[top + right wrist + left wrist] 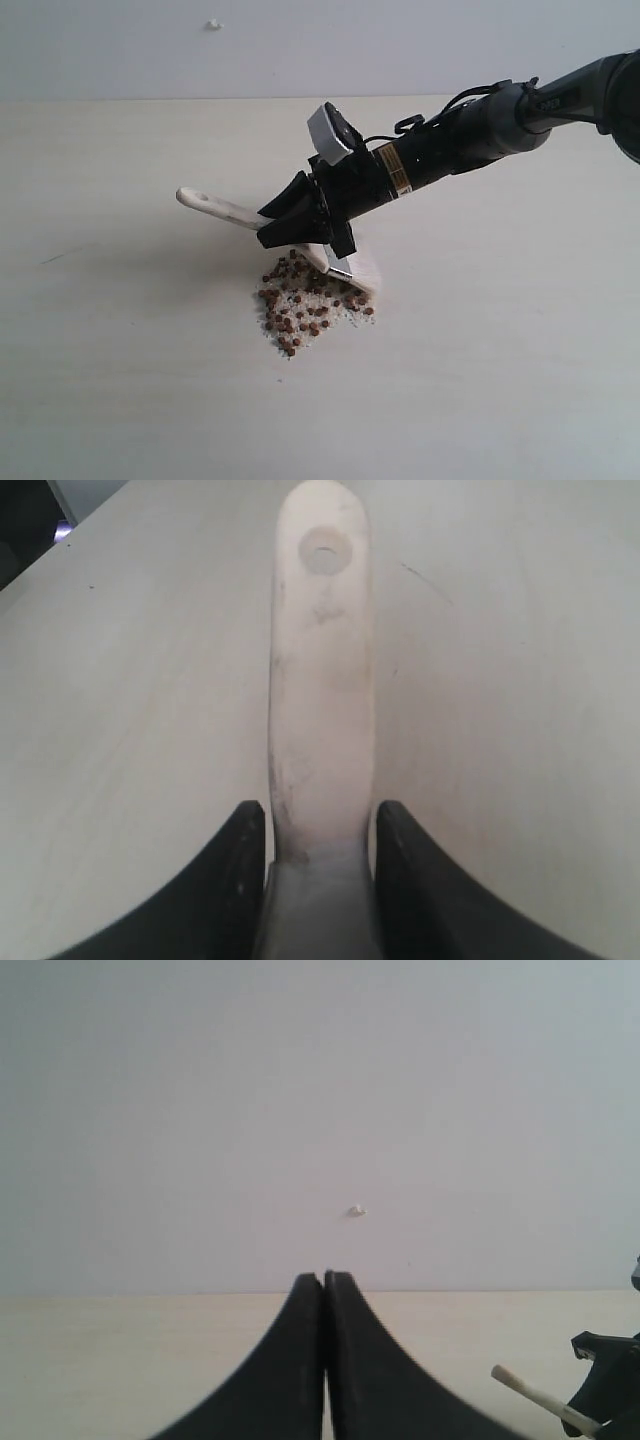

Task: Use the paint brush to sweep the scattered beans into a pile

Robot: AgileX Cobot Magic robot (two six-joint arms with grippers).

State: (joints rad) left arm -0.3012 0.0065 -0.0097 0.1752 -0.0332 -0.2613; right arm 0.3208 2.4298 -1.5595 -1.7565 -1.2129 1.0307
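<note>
Exterior view: the right gripper (292,222) clamps the paint brush (216,206) by its handle, with the bristles down at the right edge of the beans (303,303). The beans lie loosely bunched mid-tabletop (120,380), with bare surface on every side. The left gripper (325,1360) is closed on nothing, away from the brush.

text: none legible | arm label (392,166): too small to read

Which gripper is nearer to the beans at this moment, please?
Right. The right gripper holds the paint brush just above the beans; the left gripper, shut and empty, sits off to the side, outside the exterior view.
</note>
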